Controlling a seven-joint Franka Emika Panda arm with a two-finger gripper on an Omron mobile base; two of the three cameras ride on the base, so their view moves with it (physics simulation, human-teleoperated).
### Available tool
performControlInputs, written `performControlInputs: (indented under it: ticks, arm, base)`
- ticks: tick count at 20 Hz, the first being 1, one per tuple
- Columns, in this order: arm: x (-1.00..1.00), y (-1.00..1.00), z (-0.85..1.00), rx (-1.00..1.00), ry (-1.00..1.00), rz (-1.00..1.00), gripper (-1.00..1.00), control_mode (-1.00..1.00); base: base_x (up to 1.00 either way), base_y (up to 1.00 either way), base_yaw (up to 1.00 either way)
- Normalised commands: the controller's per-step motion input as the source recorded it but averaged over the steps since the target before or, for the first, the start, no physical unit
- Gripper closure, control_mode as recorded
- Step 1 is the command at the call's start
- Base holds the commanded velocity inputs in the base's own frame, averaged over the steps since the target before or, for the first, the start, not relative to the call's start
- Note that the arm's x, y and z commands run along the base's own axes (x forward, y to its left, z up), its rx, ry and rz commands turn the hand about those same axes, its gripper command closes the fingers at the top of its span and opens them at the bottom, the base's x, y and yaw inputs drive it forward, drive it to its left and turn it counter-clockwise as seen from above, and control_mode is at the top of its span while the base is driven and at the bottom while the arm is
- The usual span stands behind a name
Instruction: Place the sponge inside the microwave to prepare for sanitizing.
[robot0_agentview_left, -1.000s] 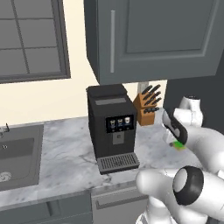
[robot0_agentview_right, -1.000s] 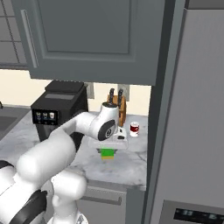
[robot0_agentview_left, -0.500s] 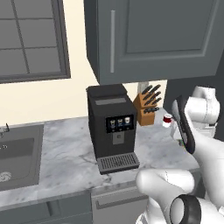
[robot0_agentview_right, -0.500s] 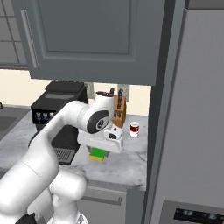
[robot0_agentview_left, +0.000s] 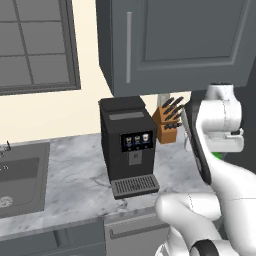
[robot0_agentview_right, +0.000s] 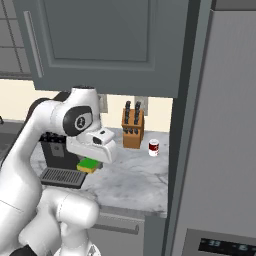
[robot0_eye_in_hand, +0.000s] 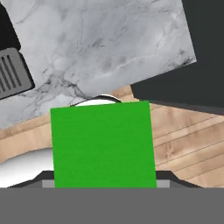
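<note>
My gripper (robot0_agentview_right: 91, 159) is shut on the sponge (robot0_agentview_right: 88, 166), a flat block with a green top and a yellow underlayer. It hangs over the floor in front of the marble counter's edge, well clear of the coffee machine's drip tray. The sponge's green face (robot0_eye_in_hand: 103, 144) is large at the bottom of the hand view and sits between the fingertips. A sliver of the sponge (robot0_agentview_left: 216, 156) peeks out under the white hand in the left base view. A dark strip with teal digits (robot0_agentview_right: 220, 245) sits low in the tall grey unit at the right; I cannot tell whether it is the microwave.
A black coffee machine (robot0_agentview_left: 127, 145) stands on the counter, with a knife block (robot0_agentview_right: 132, 131) and a small red can (robot0_agentview_right: 154, 147) behind. The sink (robot0_agentview_left: 20, 177) lies at the far left. Grey upper cabinets (robot0_agentview_left: 175, 40) hang overhead. A tall grey unit (robot0_agentview_right: 220, 140) bounds the right.
The arm has swung and the hand has risen. The sponge has been carried leftward in the right base view, toward the coffee machine, still held.
</note>
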Motion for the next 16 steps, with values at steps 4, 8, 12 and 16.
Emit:
performControlInputs:
  ticks: [4,8,12,16]
  arm:
    - [-0.13,0.20,0.00,-0.38,0.00,-0.23,1.00,-1.00]
    - [-0.33,0.07,0.30,-0.11,-0.05,-0.15,1.00,-1.00]
    - [-0.37,0.00,0.60,0.10,0.00,-0.10,1.00,-1.00]
    - [-0.35,0.00,0.38,0.18,-0.03,-0.05,1.00,-1.00]
  base:
    - [0.00,0.00,0.00]
    - [0.00,0.00,0.00]
    - [0.00,0.00,0.00]
    - [0.00,0.00,0.00]
